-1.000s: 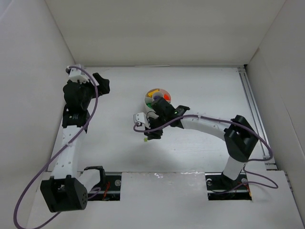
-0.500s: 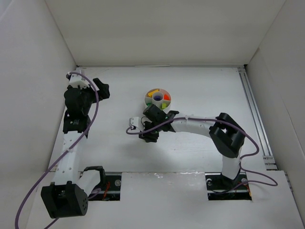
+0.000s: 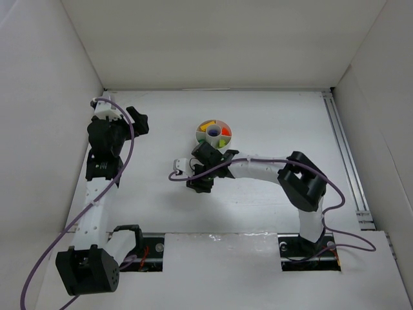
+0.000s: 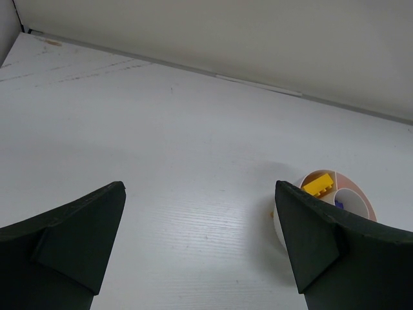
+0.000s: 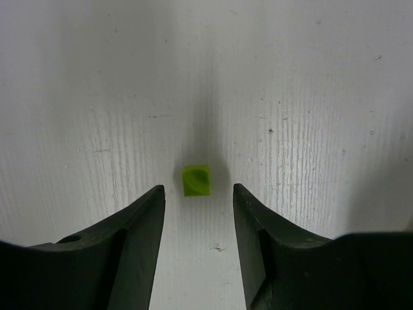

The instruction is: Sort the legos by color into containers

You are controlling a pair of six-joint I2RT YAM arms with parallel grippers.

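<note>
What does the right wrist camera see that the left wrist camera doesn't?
Only the right wrist view shows the small green plastic brick, lying between the fingers of the open right end effector. Only the left wrist view shows the round white divided dish, holding a yellow brick and a purple bit, past the open left end effector. Both show the white table and two dark fingers spread apart.

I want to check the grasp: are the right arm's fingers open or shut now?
Open. The right wrist view shows the fingers apart, the green brick lying at their tips, touching neither.
</note>
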